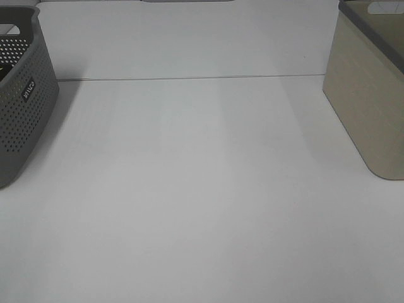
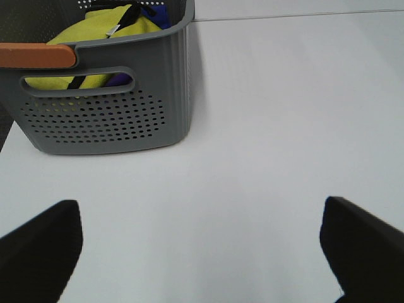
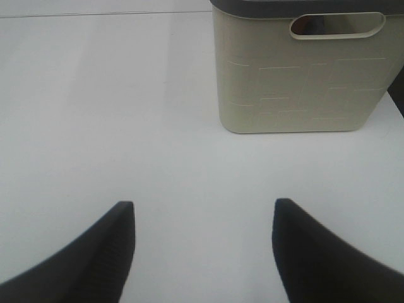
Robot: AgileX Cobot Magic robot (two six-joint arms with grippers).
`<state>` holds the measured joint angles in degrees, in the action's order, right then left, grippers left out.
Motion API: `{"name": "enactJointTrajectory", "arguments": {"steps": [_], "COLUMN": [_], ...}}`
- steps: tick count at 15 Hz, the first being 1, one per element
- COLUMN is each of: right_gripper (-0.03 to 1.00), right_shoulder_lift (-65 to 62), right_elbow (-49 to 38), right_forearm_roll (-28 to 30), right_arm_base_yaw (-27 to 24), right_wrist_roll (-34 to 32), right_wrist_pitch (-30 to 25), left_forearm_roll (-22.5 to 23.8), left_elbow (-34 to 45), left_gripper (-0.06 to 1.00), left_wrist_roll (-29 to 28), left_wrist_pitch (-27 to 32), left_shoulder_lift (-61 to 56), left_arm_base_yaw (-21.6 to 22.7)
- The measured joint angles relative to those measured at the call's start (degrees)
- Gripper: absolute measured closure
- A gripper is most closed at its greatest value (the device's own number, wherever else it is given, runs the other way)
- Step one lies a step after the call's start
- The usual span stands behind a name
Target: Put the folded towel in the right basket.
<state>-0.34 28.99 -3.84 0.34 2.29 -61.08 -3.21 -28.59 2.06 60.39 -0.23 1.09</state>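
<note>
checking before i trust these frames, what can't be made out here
- Folded towel: not identifiable in any view.
- Beige basket interior: hidden by its own wall in the right wrist view; cut off by the edge in the exterior high view.
- Grey basket contents: yellow fabric partly hidden by the wall in the left wrist view.
- Left end effector and right end effector: only the fingertips show.

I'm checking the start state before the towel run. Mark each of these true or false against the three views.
1. The grey basket holds yellow cloth. True.
2. The beige basket lies on its side. False: it stands upright.
3. The left gripper grips a towel. False: its jaws are apart with nothing between them.
4. The right gripper is open over the bare table. True.
5. The two baskets touch. False: they stand at opposite sides of the table.
</note>
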Motion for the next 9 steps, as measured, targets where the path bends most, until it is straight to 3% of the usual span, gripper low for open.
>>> {"name": "enactJointTrajectory", "arguments": {"steps": [9], "right_gripper": [0.36], "right_shoulder_lift": [0.0], "right_elbow": [0.0], "right_forearm_roll": [0.0], "right_arm_base_yaw": [0.0], "right_wrist_roll": [0.0], "right_wrist_pitch": [0.0], "left_forearm_roll": [0.0], "left_elbow": [0.0], "left_gripper": [-0.03], "left_wrist_roll": [0.0], "left_wrist_pitch": [0.0], "left_shoulder_lift": [0.0], "left_arm_base_yaw": [0.0]}}
